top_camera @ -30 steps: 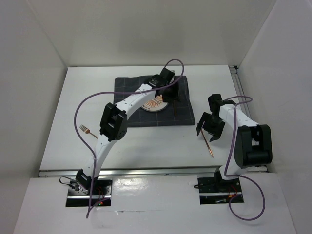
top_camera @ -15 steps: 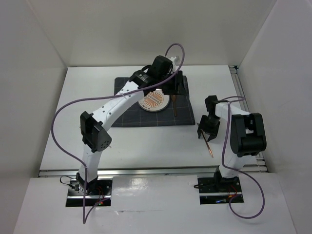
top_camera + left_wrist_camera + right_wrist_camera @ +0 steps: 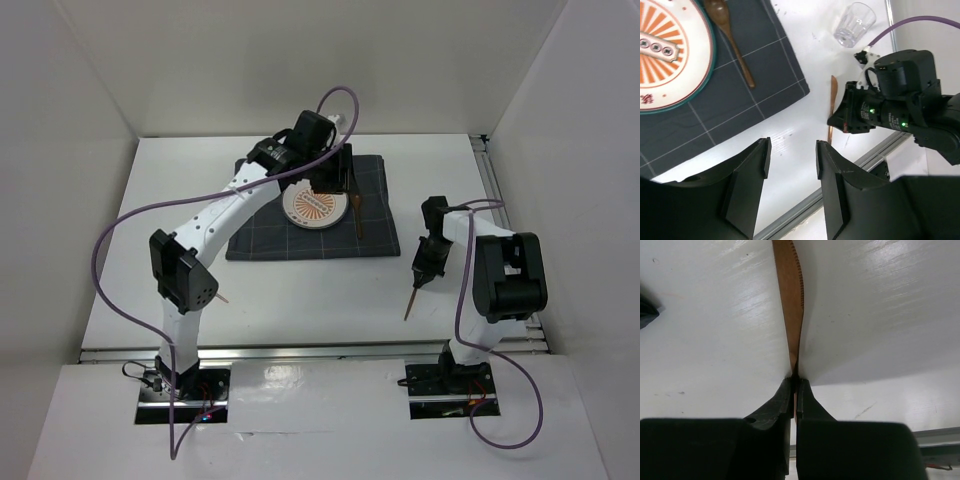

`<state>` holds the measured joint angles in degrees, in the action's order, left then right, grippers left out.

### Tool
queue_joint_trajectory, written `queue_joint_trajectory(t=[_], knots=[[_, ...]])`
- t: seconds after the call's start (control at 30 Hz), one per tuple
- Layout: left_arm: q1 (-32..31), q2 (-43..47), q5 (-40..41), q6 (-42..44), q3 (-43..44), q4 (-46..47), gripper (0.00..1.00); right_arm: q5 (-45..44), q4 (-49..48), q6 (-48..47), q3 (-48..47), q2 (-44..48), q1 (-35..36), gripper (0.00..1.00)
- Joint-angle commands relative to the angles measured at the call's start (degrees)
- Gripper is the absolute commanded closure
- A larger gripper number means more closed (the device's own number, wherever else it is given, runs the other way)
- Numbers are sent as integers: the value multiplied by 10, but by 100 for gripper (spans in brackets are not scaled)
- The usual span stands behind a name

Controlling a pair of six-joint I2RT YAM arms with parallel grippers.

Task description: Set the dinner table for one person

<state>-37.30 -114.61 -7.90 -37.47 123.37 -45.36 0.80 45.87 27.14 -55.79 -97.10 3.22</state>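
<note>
Now the right gripper (image 3: 795,382) pinches the knife (image 3: 790,300) (left gripper (image 3: 792,150) spread), glass (image 3: 855,24) upright nearby.

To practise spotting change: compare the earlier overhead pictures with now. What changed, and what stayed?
The right gripper closed on the wooden knife and swung its free end leftward. The left arm's elbow swung left and nearer its base; the left gripper stays open above the mat. Plate and spoon have not moved.
</note>
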Motion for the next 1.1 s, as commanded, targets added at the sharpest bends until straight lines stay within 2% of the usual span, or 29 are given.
queue_joint_trajectory(t=[0.0,0.13,0.33,0.47,0.7,0.8,0.93,0.97,1.0,1.03,1.07], knots=[[18,53,26,14,-8,-23,42,-22,-47,13,5,14,-1,100],[72,92,65,9,-62,-43,42,-22,-21,-5,-23,63,4,100],[167,173,99,-45,-261,-55,45,-22,14,-23,-132,95,42,100],[222,235,99,-53,-382,-40,45,-33,33,-44,-246,19,99,100],[278,281,164,-73,-487,-66,45,-45,48,-94,-488,-190,129,100],[305,302,170,-79,-513,-71,40,-50,59,-99,-542,-267,134,100],[349,322,159,-90,-562,-66,18,-55,54,-99,-600,-330,134,100],[358,322,159,-90,-568,-66,10,-61,54,-99,-606,-338,134,100],[375,322,150,-90,-574,-66,7,-67,54,-99,-606,-352,134,99],[385,322,150,-90,-582,-66,5,-67,54,-99,-612,-352,134,97],[395,315,144,-90,-582,-66,5,-67,54,-99,-618,-359,134,89]])
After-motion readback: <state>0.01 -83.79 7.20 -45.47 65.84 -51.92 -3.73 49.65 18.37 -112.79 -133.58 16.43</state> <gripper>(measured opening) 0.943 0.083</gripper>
